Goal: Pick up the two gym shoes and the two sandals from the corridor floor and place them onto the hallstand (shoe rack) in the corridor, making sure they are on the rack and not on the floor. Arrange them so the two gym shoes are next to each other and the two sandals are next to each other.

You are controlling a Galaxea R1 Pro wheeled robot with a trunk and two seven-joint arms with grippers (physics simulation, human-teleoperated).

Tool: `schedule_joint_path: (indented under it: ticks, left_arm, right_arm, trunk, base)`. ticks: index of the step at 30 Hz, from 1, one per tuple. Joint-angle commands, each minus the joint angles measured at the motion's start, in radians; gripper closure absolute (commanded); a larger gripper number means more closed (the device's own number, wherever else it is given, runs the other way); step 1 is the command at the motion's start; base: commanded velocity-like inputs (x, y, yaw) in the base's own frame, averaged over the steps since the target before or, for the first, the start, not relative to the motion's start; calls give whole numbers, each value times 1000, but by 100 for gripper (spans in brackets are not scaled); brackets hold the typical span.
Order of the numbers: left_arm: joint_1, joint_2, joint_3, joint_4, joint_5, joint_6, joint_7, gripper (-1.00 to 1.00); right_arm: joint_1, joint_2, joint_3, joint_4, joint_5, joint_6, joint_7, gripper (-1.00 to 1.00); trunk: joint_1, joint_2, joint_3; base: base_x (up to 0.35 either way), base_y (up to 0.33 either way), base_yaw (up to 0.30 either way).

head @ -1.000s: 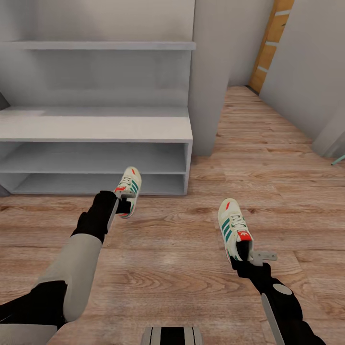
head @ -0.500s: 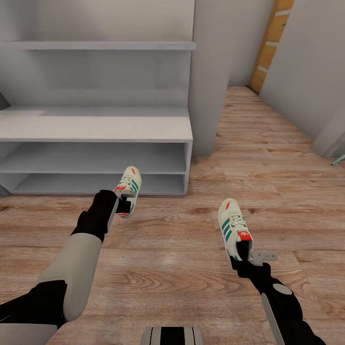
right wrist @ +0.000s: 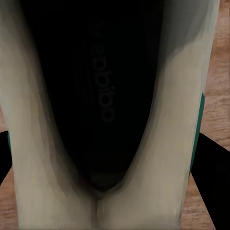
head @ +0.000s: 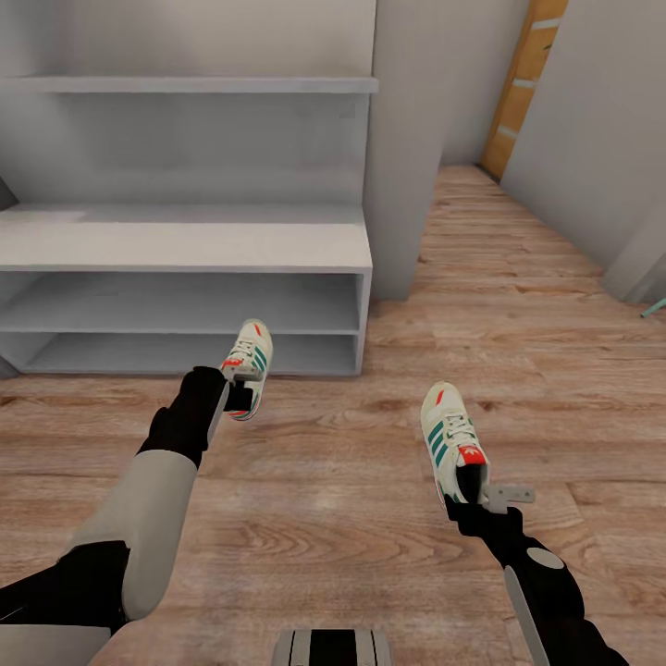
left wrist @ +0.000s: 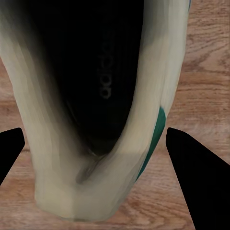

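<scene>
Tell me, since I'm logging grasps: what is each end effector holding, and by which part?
Each holds one gym shoe at its heel end: the left end effector the left gym shoe, the right end effector the right gym shoe.

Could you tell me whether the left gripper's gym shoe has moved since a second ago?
No. The gym shoe is held at the same spot in front of the hallstand.

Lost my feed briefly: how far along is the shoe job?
Nothing is racked: the light-grey hallstand is bare. In hand: the left gripper and right gripper each hold a cream-white green-striped sneaker by the heel. Left: shelving both, then the sandals.
</scene>
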Motion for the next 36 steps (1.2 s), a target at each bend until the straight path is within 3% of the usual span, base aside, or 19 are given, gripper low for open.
schedule_joint_path:
  ticks: [1,20,36]
  left_arm:
    - [-1,-1,5,-1,-11,3,-9,100]
    - [-1,-1,3,-28,-11,3,-9,100]
    - [-1,-2,2,-27,-11,2,-10,100]
  right_arm:
    - [0,0,0,-2,0,5,1,100]
    - [0,0,-1,-2,0,5,1,100]
    - [0,0,-1,-2,0,5,1,100]
  trunk:
    - [0,-1,-5]
    - [1,-1,-12]
    - [1,-1,-12]
  base:
    - [0,0,0]
    - [6,0,0]
    - [187,0,0]
